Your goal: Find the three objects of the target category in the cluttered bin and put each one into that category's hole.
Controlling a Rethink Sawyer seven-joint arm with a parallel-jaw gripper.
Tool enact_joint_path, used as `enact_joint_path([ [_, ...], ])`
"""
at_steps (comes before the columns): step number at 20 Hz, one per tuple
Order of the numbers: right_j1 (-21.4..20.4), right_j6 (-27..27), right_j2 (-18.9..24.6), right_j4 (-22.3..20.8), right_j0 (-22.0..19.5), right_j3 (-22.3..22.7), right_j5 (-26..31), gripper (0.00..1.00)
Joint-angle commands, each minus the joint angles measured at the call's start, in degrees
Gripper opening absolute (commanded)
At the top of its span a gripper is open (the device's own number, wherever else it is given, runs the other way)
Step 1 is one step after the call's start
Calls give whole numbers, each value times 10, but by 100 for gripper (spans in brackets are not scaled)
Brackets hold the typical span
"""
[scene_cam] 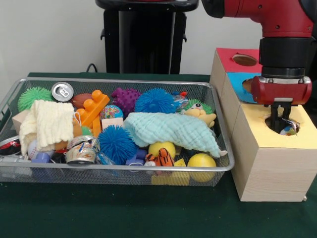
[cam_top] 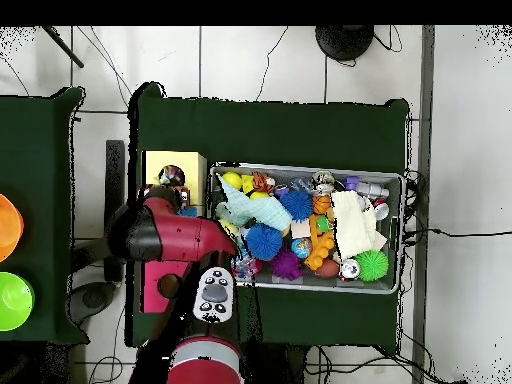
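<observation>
My gripper (scene_cam: pixel 280 125) hangs at a tilt over the yellow-topped wooden box (scene_cam: pixel 257 134) at the right. Its tips reach into the round hole (scene_cam: pixel 271 124). It looks shut on a crumpled polka-dot wrapper (scene_cam: pixel 289 130) that sits at the hole's mouth. In the overhead view the wrapper (cam_top: pixel 172 177) shows in the yellow box (cam_top: pixel 155 165), just beyond the red arm. The wire mesh bin (scene_cam: pixel 119 80) fills the left and middle. Two more dotted wrappers seem to lie in it, one by the orange blocks (scene_cam: pixel 111 112) and one at the far right (scene_cam: pixel 180 102).
The blue-topped box (scene_cam: pixel 237 78) and the red-topped box (scene_cam: pixel 229 54) stand behind the yellow one. The bin (cam_top: pixel 300 168) holds spiky blue balls (scene_cam: pixel 117 143), drink cans (scene_cam: pixel 62 91), a pale green cloth (scene_cam: pixel 171 130), a cream cloth (scene_cam: pixel 49 121) and yellow balls (scene_cam: pixel 201 161).
</observation>
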Motion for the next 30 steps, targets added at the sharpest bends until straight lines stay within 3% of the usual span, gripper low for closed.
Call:
enact_joint_path([
  [1, 63, 191, 65, 55, 40, 53, -30, 0],
  [8, 83, 213, 83, 100, 48, 58, -89, 0],
  [15, 94, 232, 71, 138, 75, 47, -116, 0],
  [20, 96, 229, 80, 133, 67, 46, -122, 0],
  [30, 90, 206, 37, 166, 99, 41, -88, 0],
])
